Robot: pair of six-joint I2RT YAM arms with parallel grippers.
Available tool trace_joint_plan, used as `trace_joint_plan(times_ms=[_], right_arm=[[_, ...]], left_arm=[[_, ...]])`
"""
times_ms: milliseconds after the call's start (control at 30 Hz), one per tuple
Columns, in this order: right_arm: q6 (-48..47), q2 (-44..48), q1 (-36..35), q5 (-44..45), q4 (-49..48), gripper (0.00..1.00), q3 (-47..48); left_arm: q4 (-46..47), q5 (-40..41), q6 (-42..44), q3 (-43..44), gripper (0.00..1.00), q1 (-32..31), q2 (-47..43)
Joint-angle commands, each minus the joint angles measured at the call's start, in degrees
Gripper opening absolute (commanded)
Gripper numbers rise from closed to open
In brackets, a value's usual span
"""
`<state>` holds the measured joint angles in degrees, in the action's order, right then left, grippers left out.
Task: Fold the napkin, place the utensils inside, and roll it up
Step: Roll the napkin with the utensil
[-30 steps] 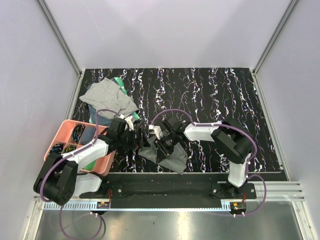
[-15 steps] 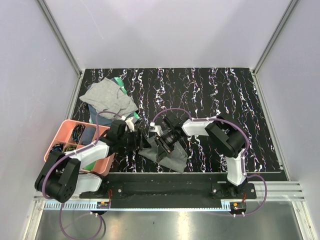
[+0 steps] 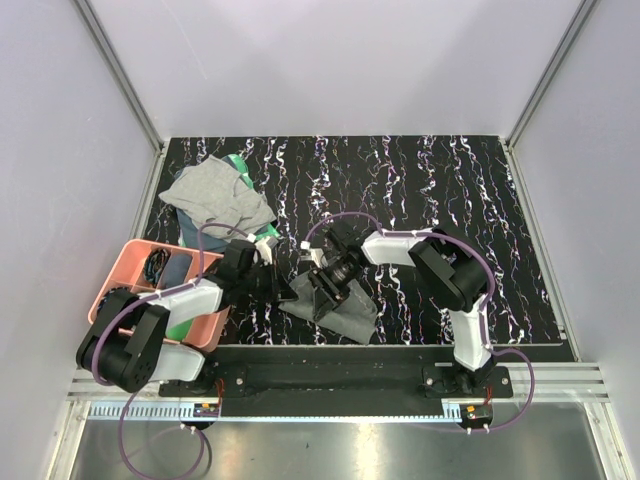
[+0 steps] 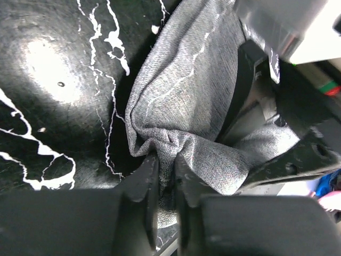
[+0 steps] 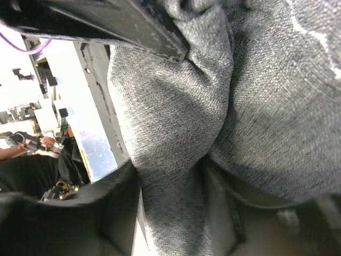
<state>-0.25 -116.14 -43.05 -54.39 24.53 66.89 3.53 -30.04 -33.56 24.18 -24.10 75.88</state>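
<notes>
The dark grey napkin point(image 3: 345, 310) lies bunched near the table's front edge, between my two grippers. My left gripper point(image 3: 287, 287) is at its left edge. In the left wrist view this gripper point(image 4: 166, 162) is shut on a puckered fold of the napkin point(image 4: 181, 101). My right gripper point(image 3: 325, 285) sits over the napkin's upper left part. In the right wrist view its jaws point(image 5: 173, 202) stand apart, and a thick fold of the napkin point(image 5: 176, 106) hangs loosely between them. The utensils are out of view.
A pink tray point(image 3: 125, 270) of small items stands at the left by the left arm. Behind it a lighter grey cloth point(image 3: 215, 195) covers a green item point(image 3: 237, 163). The table's front rail point(image 3: 330, 350) runs just below the napkin.
My left gripper has gone from open to shut on the napkin's left fold. The right gripper's jaws have widened around the cloth. Both wrists have drawn a little closer together.
</notes>
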Motion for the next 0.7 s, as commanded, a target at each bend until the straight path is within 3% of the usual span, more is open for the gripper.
trace_joint_plan(times_ms=[0,33,133,233,300,467,667], right_arm=[[-3.0,3.27,1.65,10.35,3.32,0.6,2.98],[-2.91,4.16,1.65,11.4,3.85,0.61,3.76],[-1.95,9.51,1.65,15.62,4.91,0.66,4.3],[-0.98,15.57,0.43,23.69,4.82,0.67,3.51],[-1.42,20.57,-1.94,33.61,2.99,0.69,0.63],[-2.56,29.38,-15.19,56.27,-8.51,0.74,-9.48],[-5.02,31.24,-26.72,72.64,-16.88,0.77,-17.41]], left_arm=[[-2.9,-0.55,0.69,1.13,0.04,-0.69,0.85],[-3.18,-0.37,0.78,1.3,0.0,-0.69,1.2],[-5.11,-0.11,0.69,1.92,0.0,-0.69,2.34],[-7.3,0.33,0.95,2.97,0.0,-0.69,3.13],[-8.97,0.51,1.22,3.85,0.0,-0.69,3.49],[-12.14,0.25,2.01,6.48,0.0,-0.51,5.33],[-13.98,-0.98,3.06,8.77,0.0,-0.34,7.27]])
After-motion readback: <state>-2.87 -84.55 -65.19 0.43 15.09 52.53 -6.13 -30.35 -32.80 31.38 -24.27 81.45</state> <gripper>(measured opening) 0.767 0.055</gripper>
